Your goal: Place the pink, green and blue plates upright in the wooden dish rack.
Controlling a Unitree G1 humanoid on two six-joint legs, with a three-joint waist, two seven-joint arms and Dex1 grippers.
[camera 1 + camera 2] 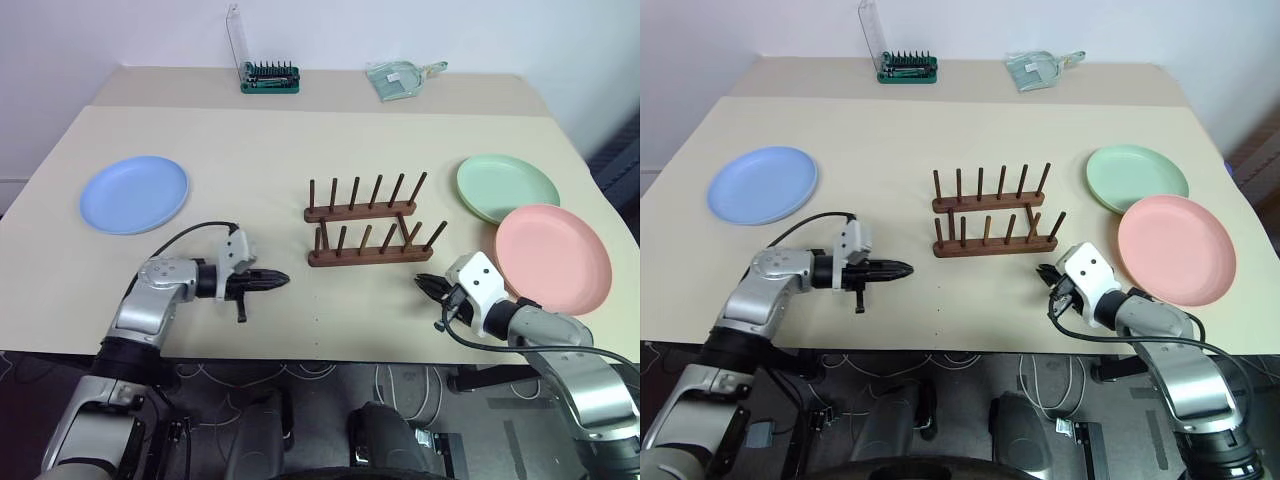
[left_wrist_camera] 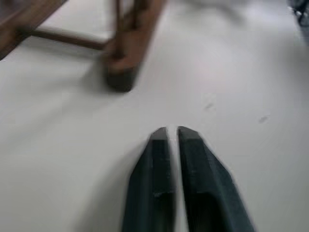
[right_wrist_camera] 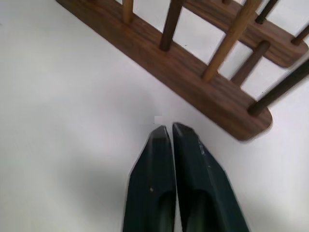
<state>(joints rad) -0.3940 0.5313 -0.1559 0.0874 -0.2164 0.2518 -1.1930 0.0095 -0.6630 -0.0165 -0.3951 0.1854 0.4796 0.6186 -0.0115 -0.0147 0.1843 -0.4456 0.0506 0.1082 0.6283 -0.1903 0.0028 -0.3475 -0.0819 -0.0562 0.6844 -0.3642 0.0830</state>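
The wooden dish rack (image 1: 366, 228) stands mid-table, two dark rails with rows of upright pegs, holding nothing. The blue plate (image 1: 134, 194) lies flat at the left. At the right the green plate (image 1: 506, 187) lies flat, and the pink plate (image 1: 553, 258) sits in front of it, overlapping its near edge. My left gripper (image 1: 283, 280) hovers over the table left of the rack, pointing at it, shut and holding nothing. My right gripper (image 1: 421, 282) is just off the rack's near right end (image 3: 251, 123), also shut on nothing.
A green bit set with a clear lid (image 1: 266, 74) and a clear dustpan-like item (image 1: 398, 78) sit at the table's far edge. The table's front edge (image 1: 330, 352) runs close below both grippers.
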